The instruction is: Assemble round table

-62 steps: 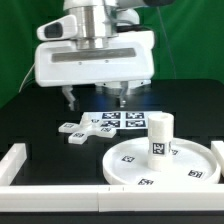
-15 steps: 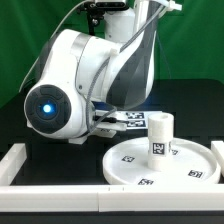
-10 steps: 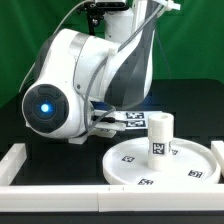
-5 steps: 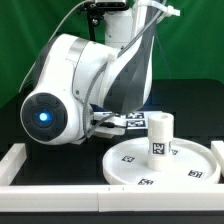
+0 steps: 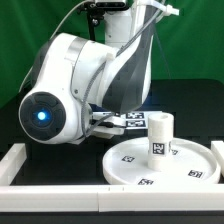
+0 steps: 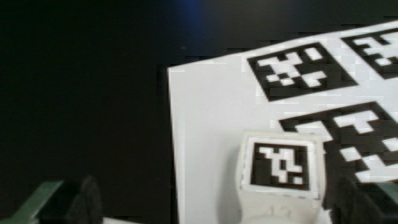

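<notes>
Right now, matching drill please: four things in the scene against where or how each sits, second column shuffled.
Things:
1. round disc
2. cylinder leg
3. marker board
4. border wall

Places or states:
A. stands upright on another part
B. mostly hidden behind the arm
C. lies flat at the exterior view's right
D. runs along the bottom of the exterior view

Pairs: 1-C, 2-A, 3-B, 4-D
</notes>
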`<move>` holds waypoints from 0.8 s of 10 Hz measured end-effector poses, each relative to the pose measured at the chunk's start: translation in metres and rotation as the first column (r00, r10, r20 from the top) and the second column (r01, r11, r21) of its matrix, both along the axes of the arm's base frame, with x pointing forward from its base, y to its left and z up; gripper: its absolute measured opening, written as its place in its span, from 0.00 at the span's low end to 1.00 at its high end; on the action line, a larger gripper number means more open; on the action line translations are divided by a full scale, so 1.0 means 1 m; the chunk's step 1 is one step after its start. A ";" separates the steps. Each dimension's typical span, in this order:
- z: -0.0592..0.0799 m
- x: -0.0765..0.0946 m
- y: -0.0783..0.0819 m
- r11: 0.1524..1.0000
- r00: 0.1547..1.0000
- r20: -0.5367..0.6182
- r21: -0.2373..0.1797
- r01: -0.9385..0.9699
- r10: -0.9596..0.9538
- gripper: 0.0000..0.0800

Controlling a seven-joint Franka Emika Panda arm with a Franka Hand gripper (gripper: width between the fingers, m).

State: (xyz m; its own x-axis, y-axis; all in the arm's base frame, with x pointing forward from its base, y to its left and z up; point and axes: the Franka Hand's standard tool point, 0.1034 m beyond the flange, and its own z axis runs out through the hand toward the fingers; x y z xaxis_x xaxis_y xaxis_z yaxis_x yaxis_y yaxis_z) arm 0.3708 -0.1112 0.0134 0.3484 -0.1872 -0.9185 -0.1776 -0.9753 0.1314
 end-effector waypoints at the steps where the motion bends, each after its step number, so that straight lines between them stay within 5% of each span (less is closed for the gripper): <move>1: 0.001 0.004 -0.003 1.000 1.000 0.006 -0.004 0.006 -0.006 0.81; 8: 0.004 0.012 -0.008 0.999 0.999 0.016 -0.040 0.030 -0.030 0.81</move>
State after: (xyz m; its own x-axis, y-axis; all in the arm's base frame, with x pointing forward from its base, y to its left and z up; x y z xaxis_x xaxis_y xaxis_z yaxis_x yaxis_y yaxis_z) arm 0.3832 -0.1189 0.0176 0.3560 -0.2342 -0.9047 -0.2091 -0.9635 0.1672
